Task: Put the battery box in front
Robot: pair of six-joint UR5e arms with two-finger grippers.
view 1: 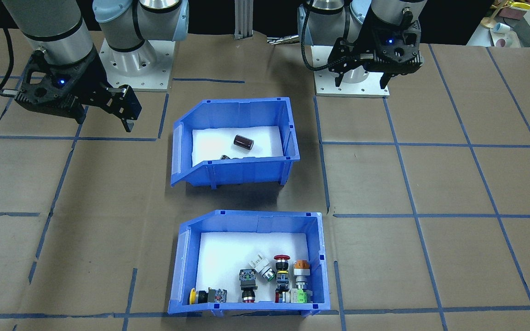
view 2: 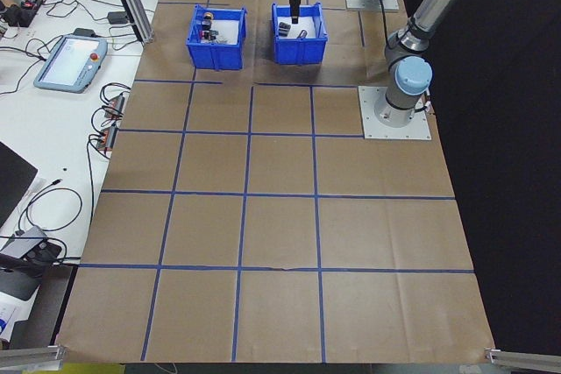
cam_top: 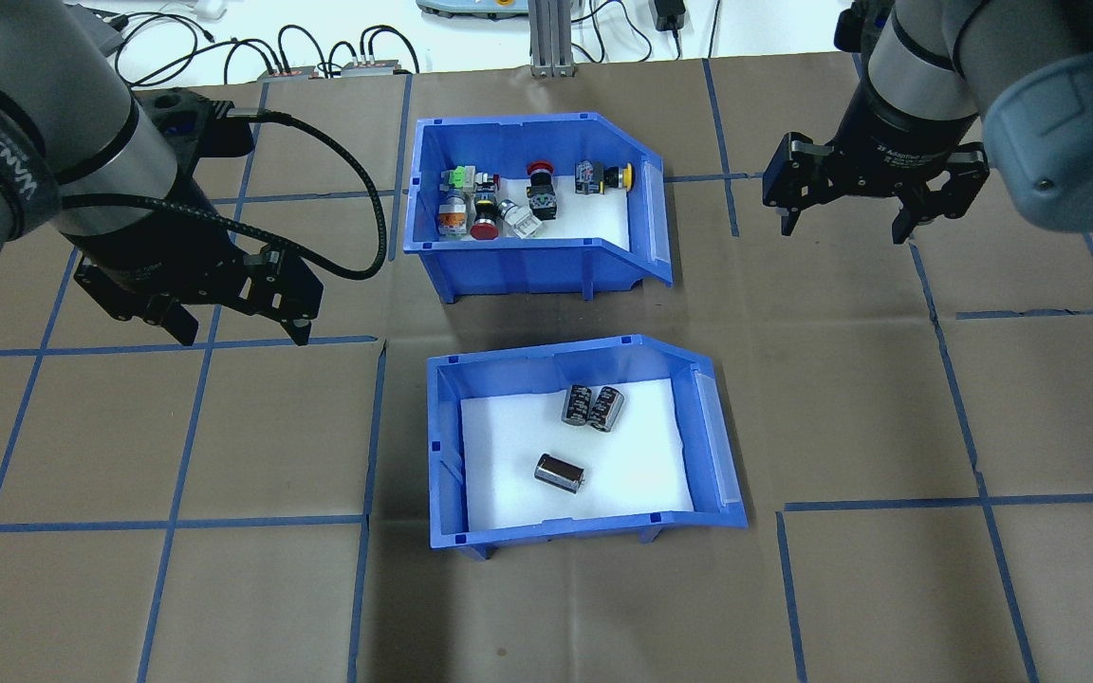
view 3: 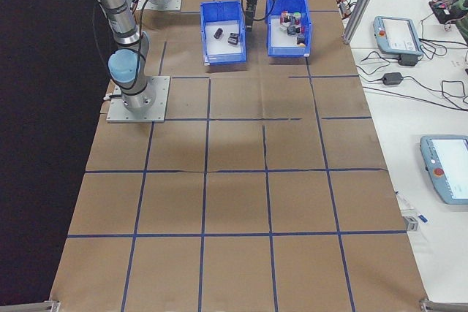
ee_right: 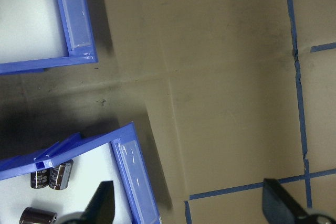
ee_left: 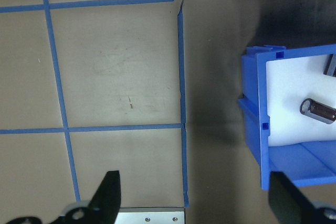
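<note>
Two blue bins sit on the counter (cam_top: 888,398) between the arms, and neither is in any grasp, so the job looks barely begun, or, depending on which end counts as the front, possibly already finished. The battery box (cam_top: 546,526), its white floor carrying three dark cells (cam_top: 560,472), lies on the robot's side of the pair; the switch bin (cam_top: 518,270) with its coloured push-buttons lies beyond it, toward the operators' edge. The left end effector (cam_top: 233,327) hovers above bare counter with its fingers spread wide and nothing between them; in its wrist view the battery box's square end wall shows just off to one side of the open fingers, near but not touching. The right end effector (cam_top: 841,223) also hangs empty with fingers wide apart, well off to the side of the switch bin, and its wrist view catches the sloped cut-away ends of both bins off to one side. If "front" means the operators' edge, as I judge likely, then everything remains: one end effector must come down onto a wall of the battery box, close on it, and the two bins must trade places or the battery box must pass beside the switch bin. The cells lie loose and would probably roll if the box tips.
</note>
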